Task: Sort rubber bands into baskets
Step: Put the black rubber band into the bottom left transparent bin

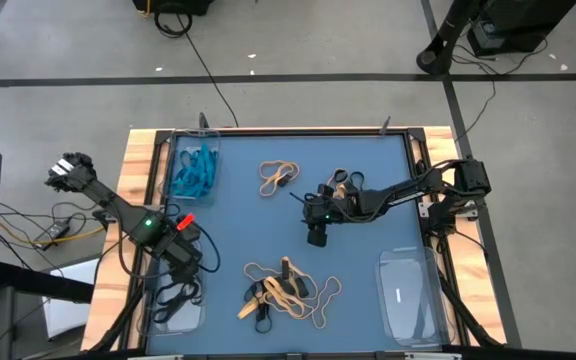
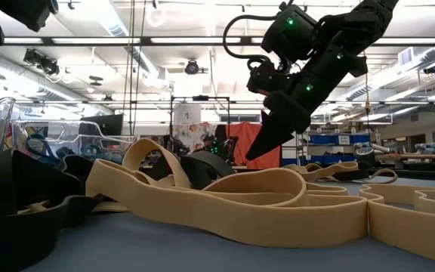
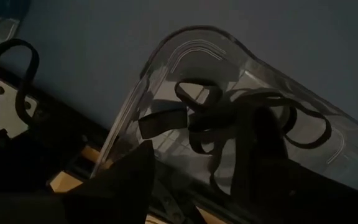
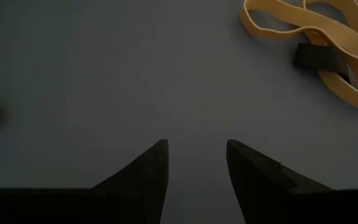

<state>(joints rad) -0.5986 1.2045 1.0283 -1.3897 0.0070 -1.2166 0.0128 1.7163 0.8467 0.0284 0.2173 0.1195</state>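
Spanning the scene: a blue-topped table [image 1: 268,225] framed in pale wood is seen from above.
Clear rectangular plastic baskets: one is set at each corner but the far right; teal-blue rubber loops [image 1: 194,170] are held in the far left basket [image 1: 195,140], black rubber loops [image 1: 176,296] in the near left basket [image 1: 158,318].
Left gripper [image 1: 184,262]: positioned over the near left basket, fingers spread, nothing grasped.
Right gripper [image 1: 317,236]: held above bare mid-table, fingers apart, empty.
Loose tan and black rubber bands [image 1: 286,292]: heaped near the front edge.
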